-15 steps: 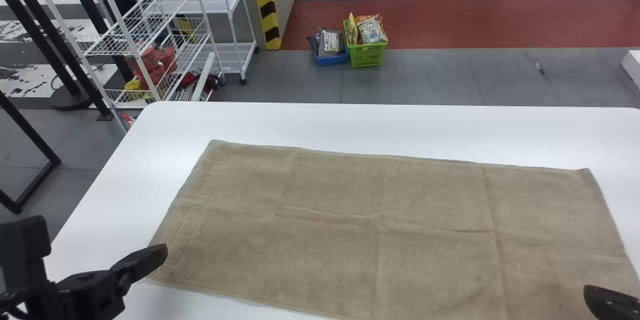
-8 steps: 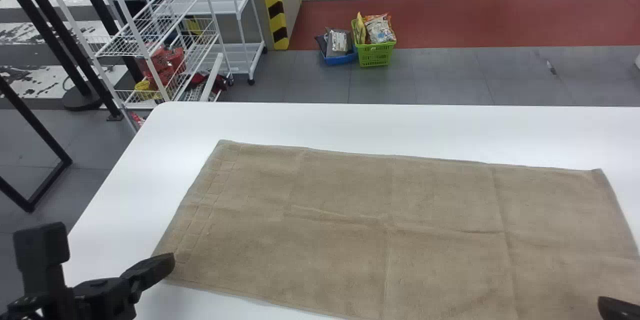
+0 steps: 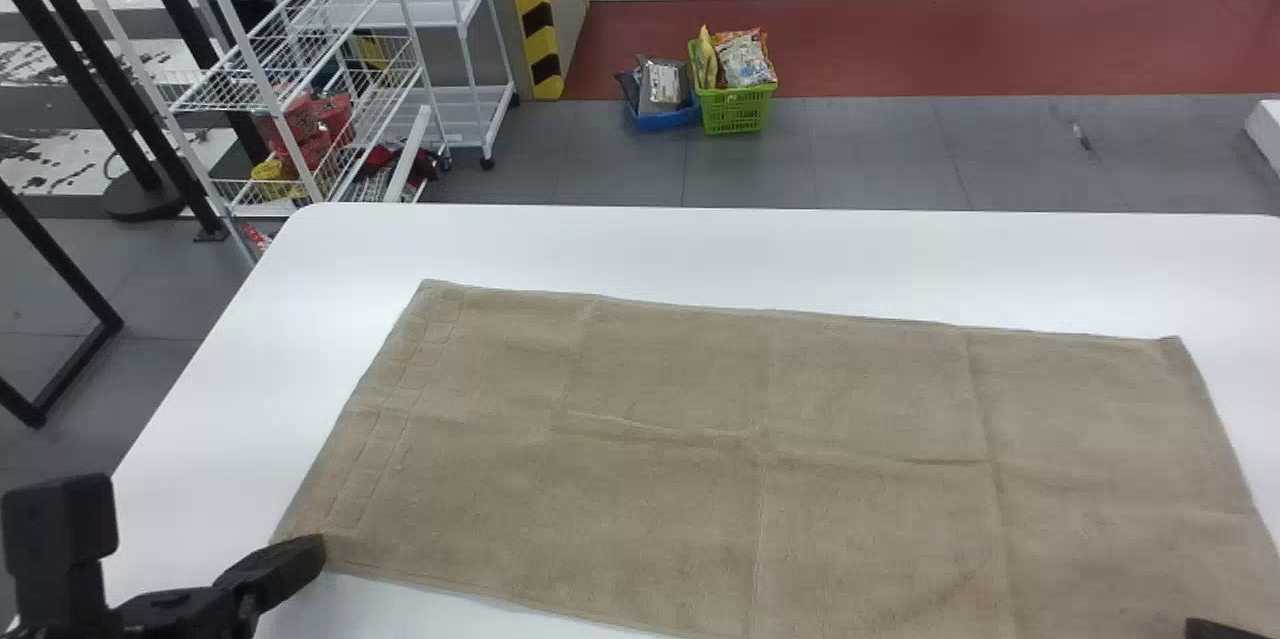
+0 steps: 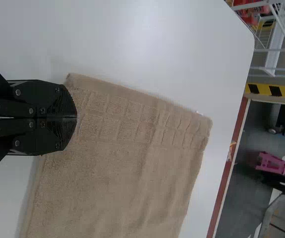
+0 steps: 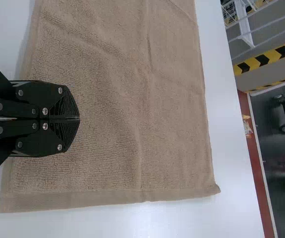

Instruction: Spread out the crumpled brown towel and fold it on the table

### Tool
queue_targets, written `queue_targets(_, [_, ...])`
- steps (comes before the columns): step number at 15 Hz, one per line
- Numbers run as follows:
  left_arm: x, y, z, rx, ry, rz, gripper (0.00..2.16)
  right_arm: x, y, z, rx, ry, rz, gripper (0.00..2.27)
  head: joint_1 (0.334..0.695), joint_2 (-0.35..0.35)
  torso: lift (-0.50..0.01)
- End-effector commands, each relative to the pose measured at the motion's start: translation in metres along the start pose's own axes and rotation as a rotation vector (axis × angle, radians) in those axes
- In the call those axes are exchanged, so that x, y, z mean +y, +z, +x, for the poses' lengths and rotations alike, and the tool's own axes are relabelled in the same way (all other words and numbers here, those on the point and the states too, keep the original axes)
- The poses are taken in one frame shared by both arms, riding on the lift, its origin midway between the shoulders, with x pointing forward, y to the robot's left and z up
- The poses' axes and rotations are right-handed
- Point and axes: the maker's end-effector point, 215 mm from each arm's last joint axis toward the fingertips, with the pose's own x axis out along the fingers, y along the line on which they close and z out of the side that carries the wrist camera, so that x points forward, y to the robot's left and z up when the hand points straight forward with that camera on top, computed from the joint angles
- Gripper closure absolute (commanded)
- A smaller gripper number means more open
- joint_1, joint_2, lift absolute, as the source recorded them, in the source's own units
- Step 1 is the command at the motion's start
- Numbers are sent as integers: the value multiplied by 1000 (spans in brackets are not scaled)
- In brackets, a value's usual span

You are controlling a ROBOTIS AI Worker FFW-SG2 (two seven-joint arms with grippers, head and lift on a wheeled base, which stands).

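As towel (image 3: 700, 479) is spanning head view lengthwise, left gripper (image 3: 314, 553) and right gripper (image 3: 1198, 628), each pressed closed, are marking lower-left, lower-right ends.

Bright, diffuse light falls over the surface (image 3: 700, 249), washing it out to almost plain white in the head view. The towel (image 3: 660, 519) is evenly lit, its creases picked out by gentle shading. A faint, soft-edged shadow lies on the surface beside the left tool (image 3: 290, 564). In both wrist views, a soft grey shadow borders one edge of the towel, and a pale sheen brightens part of the surface. The floor (image 3: 830, 154) beyond is dimmer, darkest farthest away.
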Motion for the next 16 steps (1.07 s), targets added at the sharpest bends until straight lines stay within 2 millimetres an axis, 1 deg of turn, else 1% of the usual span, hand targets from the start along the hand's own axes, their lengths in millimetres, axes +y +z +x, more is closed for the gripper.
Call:
queue_targets(1, [3, -5, -2, 6, 13, 8, 1865, -1, -2, 1, 4, 1, 2, 1777, 695, 125, -127])
queue_targets(4, [4, -13, -4, 19, 16, 8, 1865, -3, -6, 1, 17, 0, 6, 1777, 695, 132, -127])
queue_targets(6, [3, -18, -10, 26, 18, 13, 1865, -4, -6, -1, 17, 4, 11, 1777, 695, 133, -127])
queue_targets(11, [1, -32, -24, 46, 28, 7, 1865, -11, -14, -8, 42, 9, 41, 1777, 695, 123, -127])
queue_targets(14, [3, -40, -35, 62, 44, 1, 1865, -18, -10, -14, 28, 10, 59, 1777, 695, 113, -127])
queue_targets(15, [6, -40, -37, 60, 51, -3, 1865, -19, -9, -15, 26, 9, 61, 1777, 695, 106, -127])
queue_targets(16, [11, -35, -39, 46, 58, -4, 1862, -18, -7, -14, 22, 16, 64, 1777, 695, 105, -127])
